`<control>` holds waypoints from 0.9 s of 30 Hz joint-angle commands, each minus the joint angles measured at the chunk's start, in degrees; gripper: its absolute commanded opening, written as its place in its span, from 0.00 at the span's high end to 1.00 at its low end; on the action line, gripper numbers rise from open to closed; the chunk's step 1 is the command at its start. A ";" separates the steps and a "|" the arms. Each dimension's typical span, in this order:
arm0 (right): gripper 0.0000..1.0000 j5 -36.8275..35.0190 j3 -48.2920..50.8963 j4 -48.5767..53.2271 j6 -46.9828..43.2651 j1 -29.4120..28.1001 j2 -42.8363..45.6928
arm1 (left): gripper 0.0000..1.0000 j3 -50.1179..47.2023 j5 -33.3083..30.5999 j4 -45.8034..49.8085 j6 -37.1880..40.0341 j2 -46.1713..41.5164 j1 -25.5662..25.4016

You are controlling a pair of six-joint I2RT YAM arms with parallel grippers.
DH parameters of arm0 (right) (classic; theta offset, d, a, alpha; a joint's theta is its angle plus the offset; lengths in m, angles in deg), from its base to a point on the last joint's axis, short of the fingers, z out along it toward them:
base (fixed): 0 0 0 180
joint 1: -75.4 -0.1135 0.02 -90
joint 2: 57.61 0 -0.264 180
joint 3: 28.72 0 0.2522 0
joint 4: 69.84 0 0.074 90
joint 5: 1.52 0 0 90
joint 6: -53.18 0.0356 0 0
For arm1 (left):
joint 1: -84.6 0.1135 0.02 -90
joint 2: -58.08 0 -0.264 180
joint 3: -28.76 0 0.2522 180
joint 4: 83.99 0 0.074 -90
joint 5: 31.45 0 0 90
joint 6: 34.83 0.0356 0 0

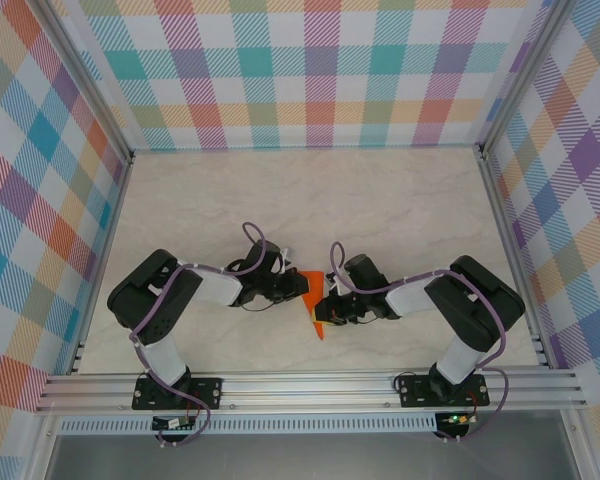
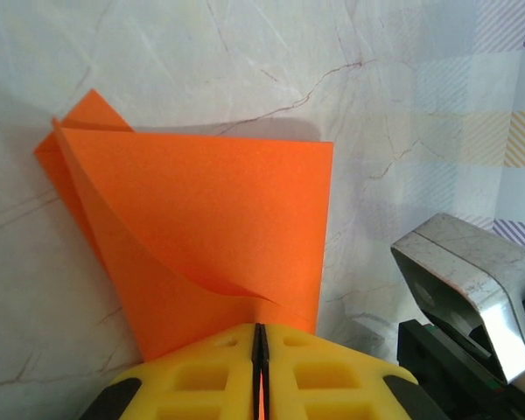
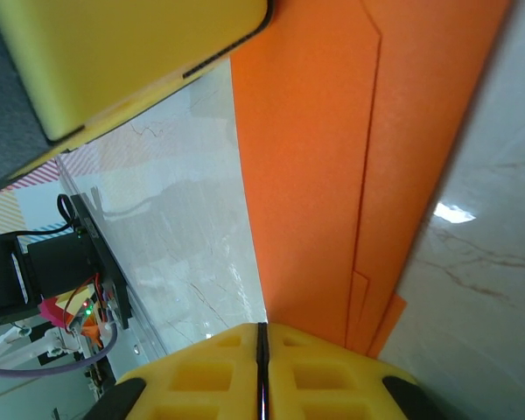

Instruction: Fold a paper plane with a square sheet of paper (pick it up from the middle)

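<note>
The square sheet of paper (image 1: 318,322) is bright orange, folded into a narrower layered shape, and sits between the two arms near the table's front. In the left wrist view the paper (image 2: 210,219) spreads over the table while one flap curls up into my left gripper (image 2: 261,332), which is shut on it. My right gripper (image 3: 262,328) is shut, with its tips at the long edge of the paper (image 3: 332,175); I see no paper between its jaws. From above, the left gripper (image 1: 305,285) and right gripper (image 1: 325,303) nearly meet over the sheet.
The marble-patterned table (image 1: 380,200) stretches back to plaid walls (image 1: 300,70). An aluminium rail (image 1: 310,385) runs along the near edge. Part of the right arm (image 2: 472,289) sits close beside the paper, and a left finger (image 3: 114,52) hangs over it.
</note>
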 commanded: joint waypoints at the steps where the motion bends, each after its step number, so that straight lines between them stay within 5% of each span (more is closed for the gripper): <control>1: 0.92 -4.02 2.63 7.53 -0.99 -0.05 -2.93 | 0.89 2.15 -2.55 1.95 2.63 1.05 1.64; 27: 0.92 -2.14 1.24 10.50 -4.62 0.01 -4.38 | 0.86 18.00 3.54 17.93 13.55 5.94 13.77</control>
